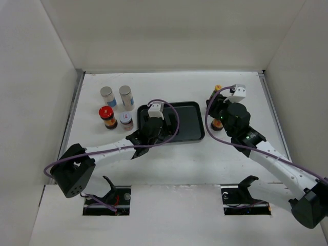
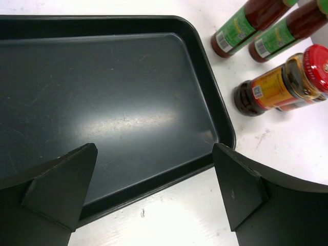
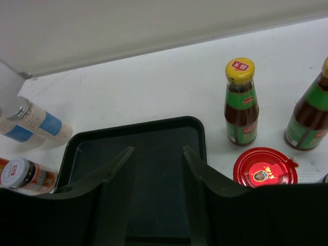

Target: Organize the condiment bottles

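- Toward the upper left of the top view, two silver-capped shakers [image 1: 125,96] stood on the desk [image 1: 169,164] above a red-lidded jar [image 1: 106,117] and a pale-lidded jar [image 1: 126,121], all left of the black tray [image 1: 192,123].
- Left claw [image 2: 154,148] hung wide over the tray's corner, holding nothing.
- Right claw [image 3: 159,149] stood partly open, empty.
- At right of the right wrist view stood two green bottles [image 3: 241,105], with a second red-lidded jar [image 3: 264,166] below them.

Spread hand [image 2: 154,151] over black tray [image 2: 102,77]
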`<state>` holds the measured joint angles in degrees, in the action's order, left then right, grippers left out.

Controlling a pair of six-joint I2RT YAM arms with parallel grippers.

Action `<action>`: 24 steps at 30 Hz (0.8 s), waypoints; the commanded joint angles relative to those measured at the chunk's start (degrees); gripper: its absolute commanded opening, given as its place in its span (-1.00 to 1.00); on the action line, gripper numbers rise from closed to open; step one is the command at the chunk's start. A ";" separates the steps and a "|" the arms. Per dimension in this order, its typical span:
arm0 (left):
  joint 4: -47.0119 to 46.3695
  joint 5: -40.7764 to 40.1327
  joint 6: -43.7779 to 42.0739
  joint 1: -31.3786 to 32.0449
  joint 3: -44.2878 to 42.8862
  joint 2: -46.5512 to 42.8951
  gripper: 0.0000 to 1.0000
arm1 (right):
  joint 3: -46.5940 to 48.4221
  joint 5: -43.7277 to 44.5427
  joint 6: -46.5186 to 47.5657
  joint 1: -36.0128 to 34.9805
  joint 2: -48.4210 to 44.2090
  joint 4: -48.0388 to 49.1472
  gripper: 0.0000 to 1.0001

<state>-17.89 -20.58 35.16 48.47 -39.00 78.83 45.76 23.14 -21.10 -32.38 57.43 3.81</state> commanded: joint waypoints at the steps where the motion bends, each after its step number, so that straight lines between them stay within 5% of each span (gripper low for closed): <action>1: -3.64 -0.52 -0.88 -0.96 -1.78 0.89 1.00 | -0.84 -1.08 0.89 -0.62 0.05 6.46 -0.01; 4: -4.87 -0.16 -1.23 -0.97 -1.69 0.98 1.00 | -0.85 -2.30 0.89 -0.62 1.28 7.35 -0.05; 9: -9.62 -0.87 -2.72 0.00 0.42 -0.07 1.00 | 0.47 -4.76 0.01 -0.79 3.83 7.17 -0.60; 13: -10.15 -1.39 -2.81 0.09 0.60 -0.43 1.00 | 2.84 -4.42 0.36 -2.03 4.36 3.84 -0.84; 24: -10.84 -4.03 -5.63 -0.26 2.61 -2.53 1.00 | 11.36 -2.40 0.18 10.53 8.39 -6.27 -0.77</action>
<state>-25.04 -22.48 31.05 48.01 -38.50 79.85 53.60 19.64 -20.84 -24.08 64.23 0.05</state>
